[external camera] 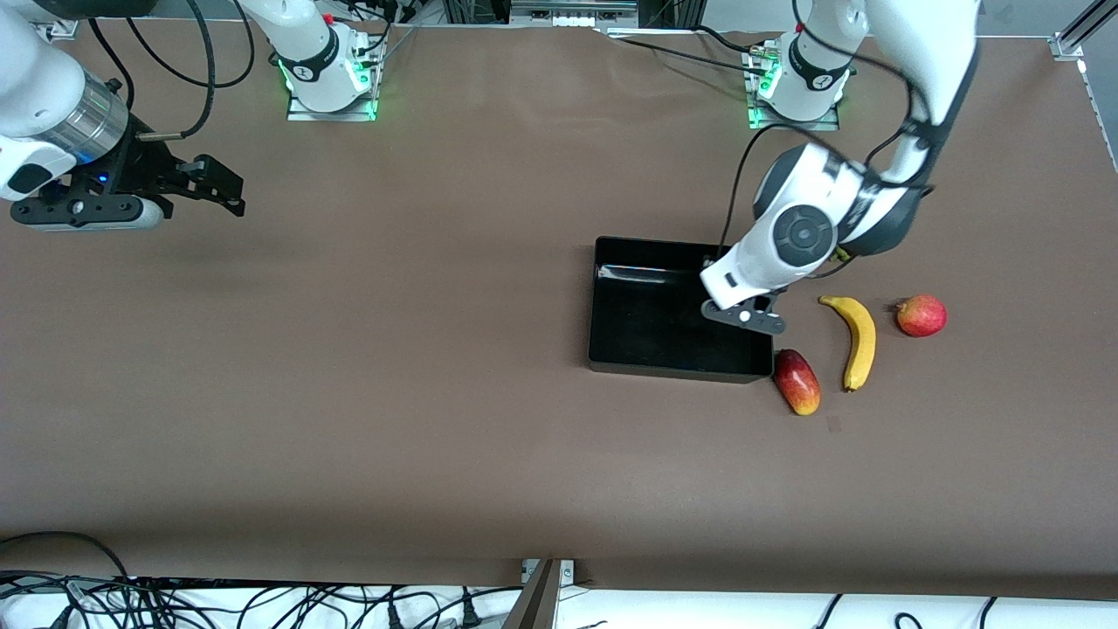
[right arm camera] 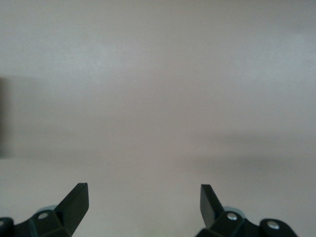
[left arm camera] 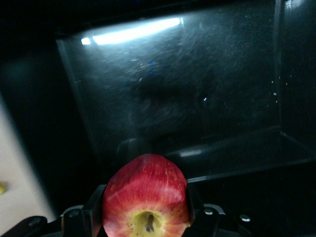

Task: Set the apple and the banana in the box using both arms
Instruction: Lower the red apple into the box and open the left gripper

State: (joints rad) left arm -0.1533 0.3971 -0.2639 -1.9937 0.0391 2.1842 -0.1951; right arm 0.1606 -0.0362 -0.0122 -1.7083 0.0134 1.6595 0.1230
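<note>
Oblong red-yellow fruit sits at box corner, banana beside it at 3 o'clock on table; left claw clamps apple over box, early release risks bounce-out; right claw wide open, empty, waiting.

Both arms are glossy white with rounded joints. The left arm has a dark grey round cap; the right arm a ribbed silver collar. Black cables trail off both, and green lights glow at their bases.
</note>
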